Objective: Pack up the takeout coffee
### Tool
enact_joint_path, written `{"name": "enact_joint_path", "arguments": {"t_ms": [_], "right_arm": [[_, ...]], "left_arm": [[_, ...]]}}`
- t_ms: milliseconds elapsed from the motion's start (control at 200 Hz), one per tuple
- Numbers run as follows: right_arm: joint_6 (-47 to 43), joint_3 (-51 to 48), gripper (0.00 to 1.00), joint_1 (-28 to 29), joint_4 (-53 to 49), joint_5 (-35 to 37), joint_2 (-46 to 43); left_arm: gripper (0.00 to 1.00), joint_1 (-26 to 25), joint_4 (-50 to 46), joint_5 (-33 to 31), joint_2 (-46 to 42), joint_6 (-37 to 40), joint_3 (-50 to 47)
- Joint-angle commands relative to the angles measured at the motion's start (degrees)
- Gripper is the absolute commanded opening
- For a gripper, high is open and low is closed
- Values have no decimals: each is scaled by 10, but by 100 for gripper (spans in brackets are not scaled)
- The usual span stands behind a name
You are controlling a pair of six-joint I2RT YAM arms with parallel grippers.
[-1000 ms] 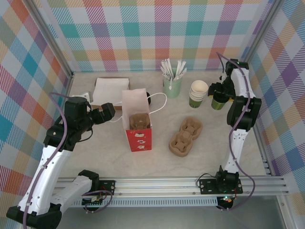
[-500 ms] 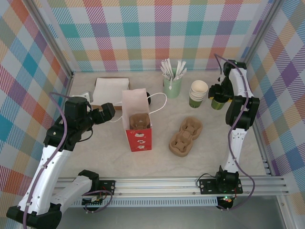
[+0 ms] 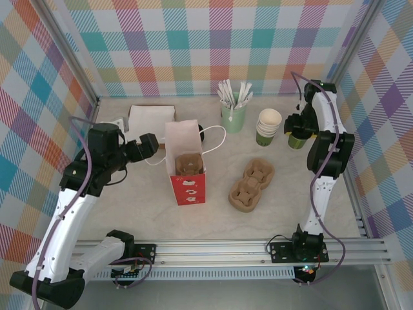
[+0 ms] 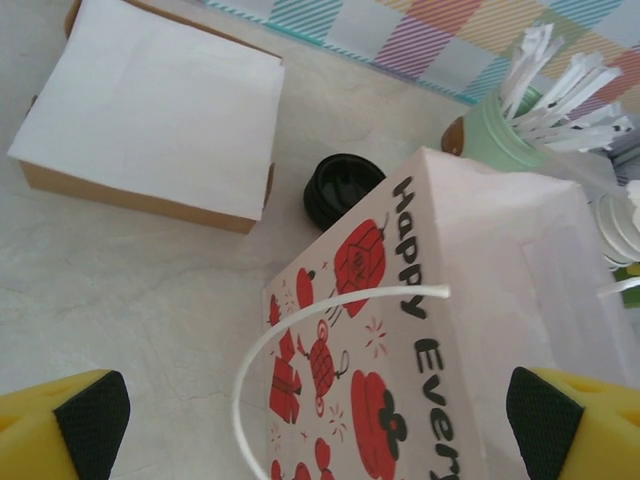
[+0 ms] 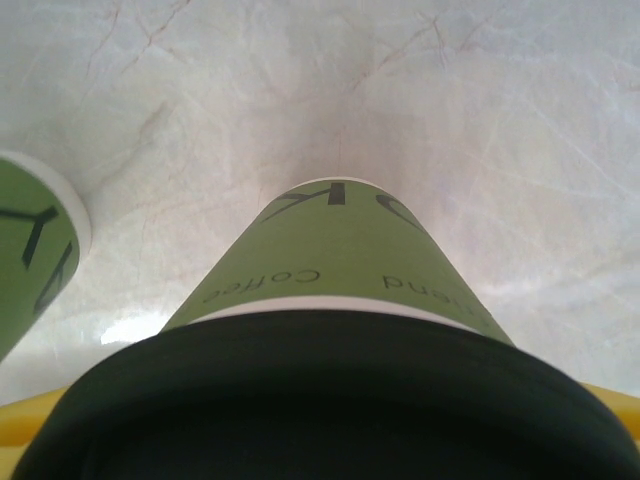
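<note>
Green paper takeout coffee (image 5: 335, 265) (round black lid (image 5: 320, 400))

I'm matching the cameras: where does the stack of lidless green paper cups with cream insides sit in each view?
Top external: back right, the stack between the pale green stirrer pot and the black-lidded green paper cup.
Left wrist: right edge, white rims beside the pot.
Right wrist: left edge, beside the lidded cup.
Shared landmark: the pale marbled tabletop.

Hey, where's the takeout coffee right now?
In the top view the takeout coffee stands on the right side, at the right gripper, just right of the stack of lidless cups.
</note>
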Motion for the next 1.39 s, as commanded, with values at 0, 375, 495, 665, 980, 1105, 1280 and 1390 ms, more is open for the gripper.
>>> {"name": "enact_joint_path", "arguments": {"t_ms": [0, 375, 495, 665, 980, 1105, 1280, 1390], "right_arm": [[-8, -39, 86, 3, -9, -17, -81], [0, -308, 83, 5, 46, -88, -327], [1, -370, 83, 9, 46, -123, -392], [7, -415, 83, 18, 30, -147, -461], [38, -404, 82, 65, -7, -181, -511], [47, -382, 82, 90, -28, -187, -513], [77, -333, 81, 109, -58, -186, -524], [92, -290, 81, 126, -85, -171, -526]], "left_arm": [[97, 7, 2, 44, 23, 33, 37], [95, 7, -80, 90, 211, 275, 195], [95, 7, -95, 110, 268, 344, 247], [95, 7, -100, 142, 327, 426, 286], [75, 7, -163, 161, 443, 507, 381], [57, 7, -191, 182, 472, 520, 414], [31, 7, -187, 191, 471, 512, 420], [19, 7, -183, 202, 460, 496, 419]]}}
